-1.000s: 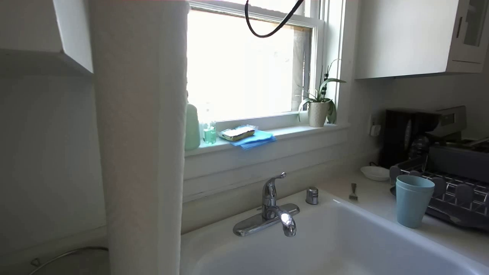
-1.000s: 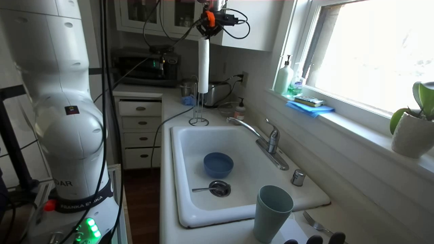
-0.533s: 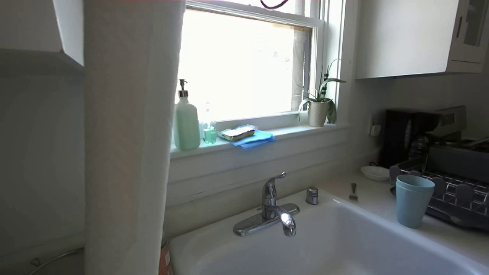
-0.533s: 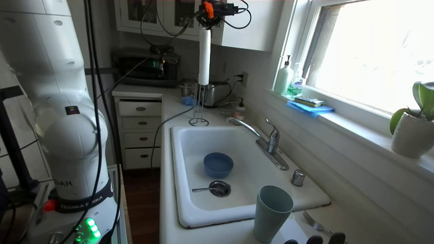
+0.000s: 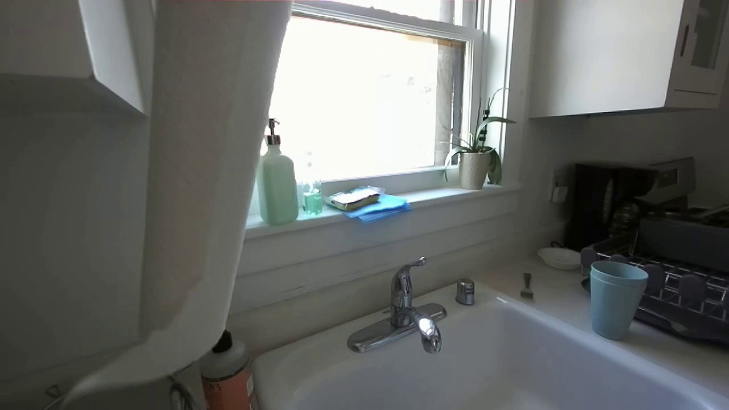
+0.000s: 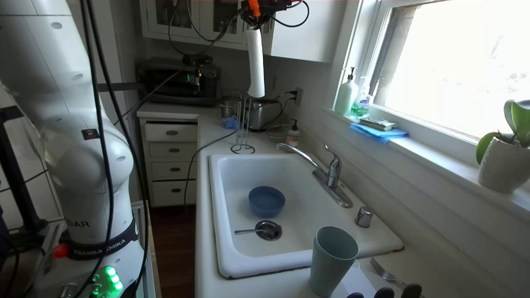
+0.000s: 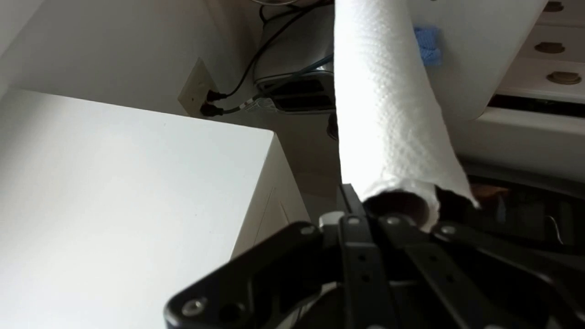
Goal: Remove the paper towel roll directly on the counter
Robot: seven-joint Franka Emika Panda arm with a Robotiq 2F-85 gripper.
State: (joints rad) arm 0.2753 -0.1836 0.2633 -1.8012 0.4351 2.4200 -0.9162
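Towel roll (image 6: pixel 256 62) above counter (image 6: pixel 261 289); below tool (image 6: pixel 254 27)

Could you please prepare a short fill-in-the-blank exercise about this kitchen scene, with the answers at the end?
The gripper holds the paper towel roll by its ____ end, not its lower one.
The bowl in the sink has the colour ____.
The cup on the counter stands with its open mouth facing ____, not down.
Missing words: upper; blue; up.
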